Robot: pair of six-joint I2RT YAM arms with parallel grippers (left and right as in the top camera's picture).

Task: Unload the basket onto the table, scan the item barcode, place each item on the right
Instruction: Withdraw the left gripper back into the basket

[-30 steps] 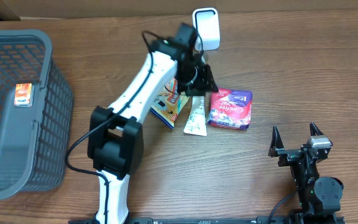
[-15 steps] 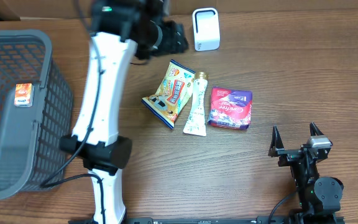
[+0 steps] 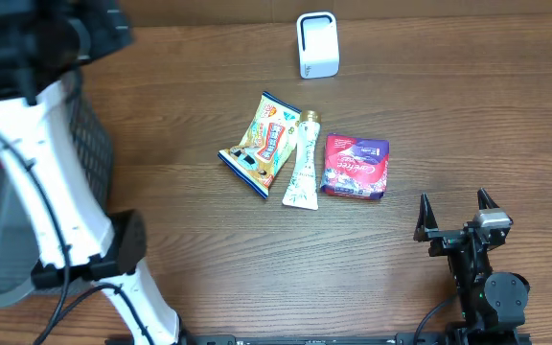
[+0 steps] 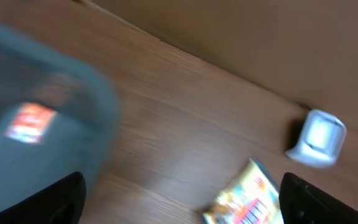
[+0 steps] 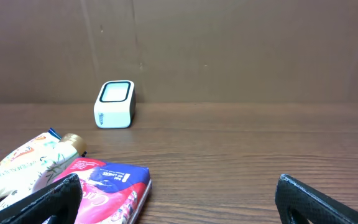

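The white scanner stands at the back of the table. In front of it lie a yellow snack bag, a white tube and a red and purple pack. My left arm reaches up over the basket at the far left. In the blurred left wrist view my left gripper is open and empty, high above the table, with the snack bag and scanner to its right. My right gripper stands open near the front right, facing the back wall.
A grey mesh basket fills the left side, largely covered by my left arm. A small orange item lies inside the basket. A brown wall runs along the back behind the scanner.
My left arm has swung from the snack bag and scanner over to the far left above the basket, and its jaws have opened wide. The right arm has not moved.
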